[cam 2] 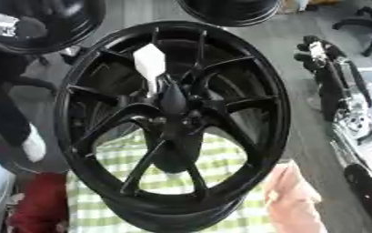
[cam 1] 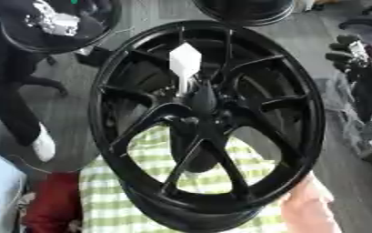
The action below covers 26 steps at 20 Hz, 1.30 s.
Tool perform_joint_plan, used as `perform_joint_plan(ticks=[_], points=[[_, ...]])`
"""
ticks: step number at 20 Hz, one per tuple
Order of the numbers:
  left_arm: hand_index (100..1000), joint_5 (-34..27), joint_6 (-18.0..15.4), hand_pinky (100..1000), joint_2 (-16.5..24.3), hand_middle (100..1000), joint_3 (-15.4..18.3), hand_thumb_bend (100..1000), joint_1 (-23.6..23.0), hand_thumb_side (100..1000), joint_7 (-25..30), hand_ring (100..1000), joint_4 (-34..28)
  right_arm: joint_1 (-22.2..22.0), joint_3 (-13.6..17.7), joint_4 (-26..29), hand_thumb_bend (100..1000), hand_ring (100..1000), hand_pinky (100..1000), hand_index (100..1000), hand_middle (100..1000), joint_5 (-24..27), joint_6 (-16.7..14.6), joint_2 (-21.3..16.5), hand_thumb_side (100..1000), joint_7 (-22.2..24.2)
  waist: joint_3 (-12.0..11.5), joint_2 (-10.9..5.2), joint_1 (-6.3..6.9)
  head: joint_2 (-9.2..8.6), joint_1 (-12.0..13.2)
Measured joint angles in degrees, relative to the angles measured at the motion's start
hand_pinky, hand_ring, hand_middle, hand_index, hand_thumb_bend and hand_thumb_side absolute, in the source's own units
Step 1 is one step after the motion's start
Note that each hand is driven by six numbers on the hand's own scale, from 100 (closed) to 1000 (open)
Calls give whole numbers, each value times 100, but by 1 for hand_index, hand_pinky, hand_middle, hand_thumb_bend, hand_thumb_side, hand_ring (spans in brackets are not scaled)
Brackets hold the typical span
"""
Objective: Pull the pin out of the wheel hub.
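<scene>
The black wheel (cam 1: 208,120) is propped up facing the robot so the white-tagged pin (cam 1: 185,61) at its centre is reachable, right hand (cam 2: 320,57) off beside it, its fingers open.

pin (cam 1: 184,63) base hidden in wheel hub (cam 1: 201,105)

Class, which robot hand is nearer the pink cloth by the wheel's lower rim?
Right. The right hand is at the right edge, above the pink cloth; the left hand is in the far upper-left corner.
</scene>
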<state>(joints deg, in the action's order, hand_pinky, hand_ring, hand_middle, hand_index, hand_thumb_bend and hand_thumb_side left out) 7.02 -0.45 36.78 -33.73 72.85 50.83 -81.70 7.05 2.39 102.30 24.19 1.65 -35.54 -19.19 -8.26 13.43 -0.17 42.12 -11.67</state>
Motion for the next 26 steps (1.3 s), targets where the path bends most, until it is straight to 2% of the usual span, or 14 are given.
perform_joint_plan(ticks=[5,13,17,21,22,24,25,26], points=[[862,3,-177,765,-254,807,-71,366,141,593,98,834,91,32,-2,0,100,815,951,819,763,23,-1,2,716,16,39,5,3,-49,6],[861,1,-356,768,-559,810,-278,377,245,526,119,837,140,155,-65,0,100,815,951,819,763,27,25,45,724,57,177,121,1,-139,71],[857,87,-449,766,-623,806,-284,342,292,501,120,836,142,199,-88,-1,100,815,951,819,763,27,32,59,728,86,256,195,2,-199,88],[833,189,-512,764,-695,801,-280,261,325,364,118,832,190,288,-114,-1,100,815,951,819,763,26,44,96,731,117,383,301,12,-265,131],[833,223,-530,764,-712,801,-278,261,326,364,119,832,205,309,-131,-1,100,815,951,819,763,26,50,105,731,126,400,316,17,-287,139],[828,286,-567,767,-714,802,-258,252,332,228,116,834,237,329,-143,-1,100,815,951,819,762,24,60,107,733,137,415,335,23,-303,151],[828,317,-588,767,-714,802,-244,252,337,228,119,834,259,341,-143,-1,100,815,951,819,762,23,62,107,733,139,427,351,23,-305,154],[827,349,-610,768,-715,802,-241,252,339,178,117,835,268,350,-143,-1,100,815,951,819,762,23,66,108,733,143,430,365,25,-309,155]])
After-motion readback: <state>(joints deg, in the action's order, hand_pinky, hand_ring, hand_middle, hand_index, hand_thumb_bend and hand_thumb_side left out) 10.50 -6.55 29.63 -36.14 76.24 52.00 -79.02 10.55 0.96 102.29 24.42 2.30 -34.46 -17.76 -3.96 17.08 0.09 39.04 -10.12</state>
